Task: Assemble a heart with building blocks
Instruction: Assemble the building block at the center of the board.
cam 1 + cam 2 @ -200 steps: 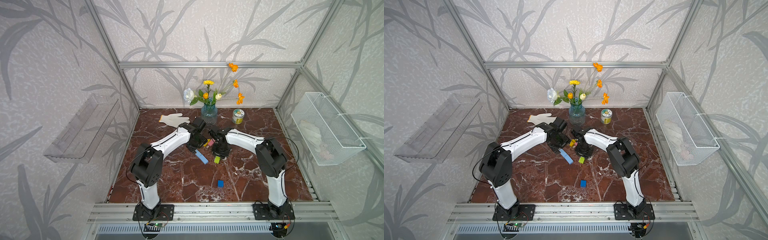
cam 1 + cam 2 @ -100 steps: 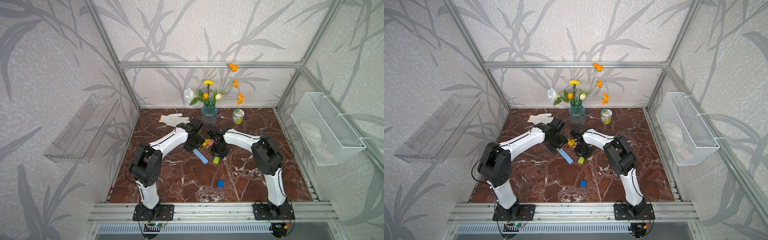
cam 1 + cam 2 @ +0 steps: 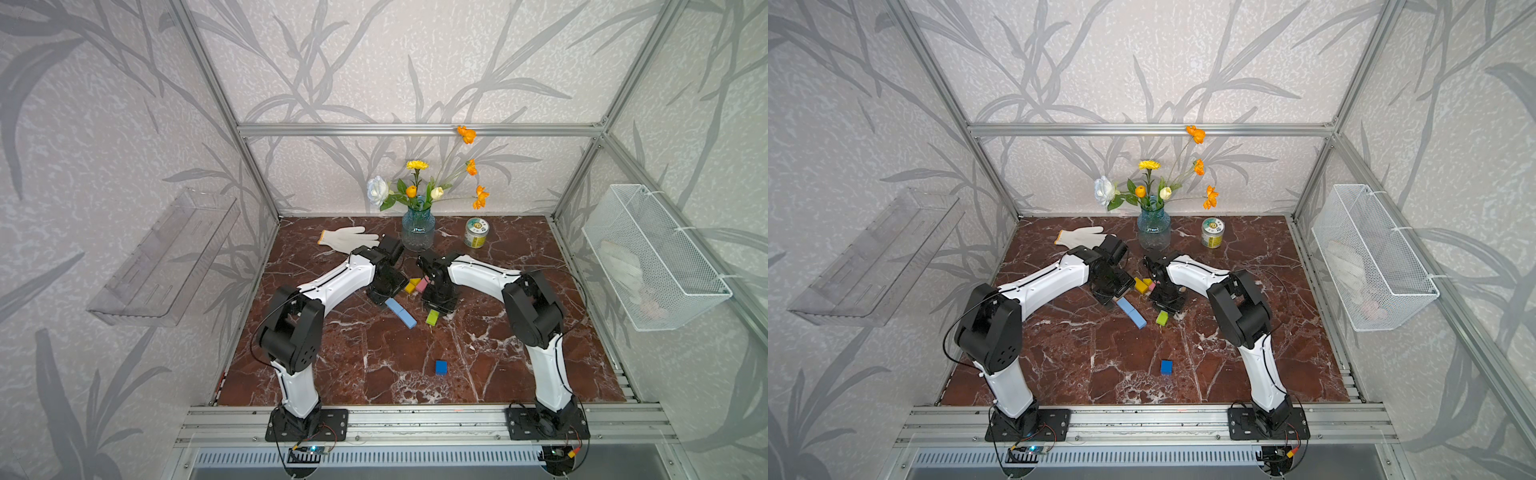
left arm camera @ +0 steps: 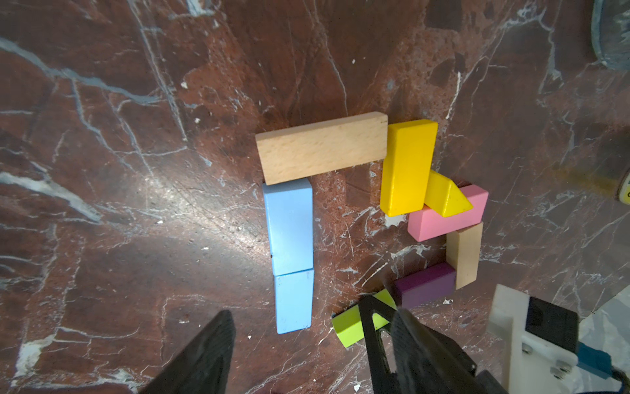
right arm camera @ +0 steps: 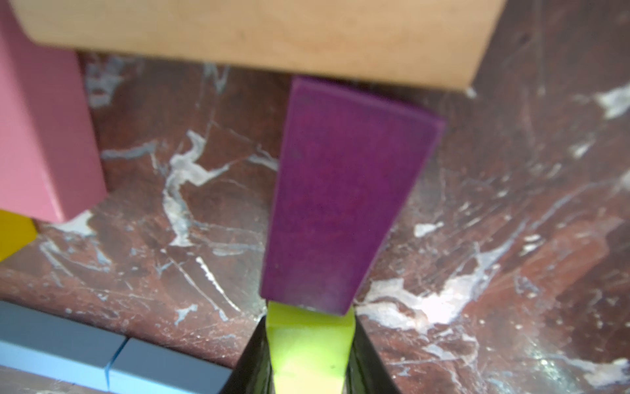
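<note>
A reddish-brown marble bench (image 3: pixel 374 353) carries a white knitted glove (image 3: pixel 347 237), a blue glass vase of flowers (image 3: pixel 417 232) near it, and a small round tin (image 3: pixel 476 232). A white wire basket (image 3: pixel 665 291) and clear plastic shelf (image 3: pixel 166 257) hang on opposite walls.

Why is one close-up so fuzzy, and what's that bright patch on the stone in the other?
Right wrist view: the lens sits so near that the tan wooden block, purple wooden block and lime green wooden block look soft. Left wrist view: sharp, but a glare patch whitens the red marble tabletop. Both top views: even, crisp light.
</note>
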Controlling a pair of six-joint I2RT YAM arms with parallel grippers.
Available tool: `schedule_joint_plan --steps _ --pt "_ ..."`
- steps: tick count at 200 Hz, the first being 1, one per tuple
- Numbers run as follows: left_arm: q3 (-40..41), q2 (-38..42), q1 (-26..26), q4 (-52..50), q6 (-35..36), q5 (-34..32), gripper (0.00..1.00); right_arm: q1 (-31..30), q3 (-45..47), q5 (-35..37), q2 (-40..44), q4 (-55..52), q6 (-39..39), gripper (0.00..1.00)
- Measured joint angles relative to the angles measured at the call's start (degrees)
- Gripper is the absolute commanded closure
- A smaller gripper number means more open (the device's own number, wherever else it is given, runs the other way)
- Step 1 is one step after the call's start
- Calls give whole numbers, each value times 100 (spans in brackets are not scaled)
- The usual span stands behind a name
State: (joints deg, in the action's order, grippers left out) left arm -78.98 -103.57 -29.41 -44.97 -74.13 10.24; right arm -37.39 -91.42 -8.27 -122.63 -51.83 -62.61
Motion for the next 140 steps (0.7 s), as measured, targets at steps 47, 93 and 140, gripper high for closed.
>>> schedule_joint_plan --steps 47,93,140 --pt "2 0 35 15 2 33 27 15 -46 -46 -35 -9 -61 81" --pt "44 0 74 42 2 39 27 28 -79 -87 -59 -31 -103 81" --pt "87 0 105 59 2 63 26 33 -109 -85 -79 -59 -116 81"
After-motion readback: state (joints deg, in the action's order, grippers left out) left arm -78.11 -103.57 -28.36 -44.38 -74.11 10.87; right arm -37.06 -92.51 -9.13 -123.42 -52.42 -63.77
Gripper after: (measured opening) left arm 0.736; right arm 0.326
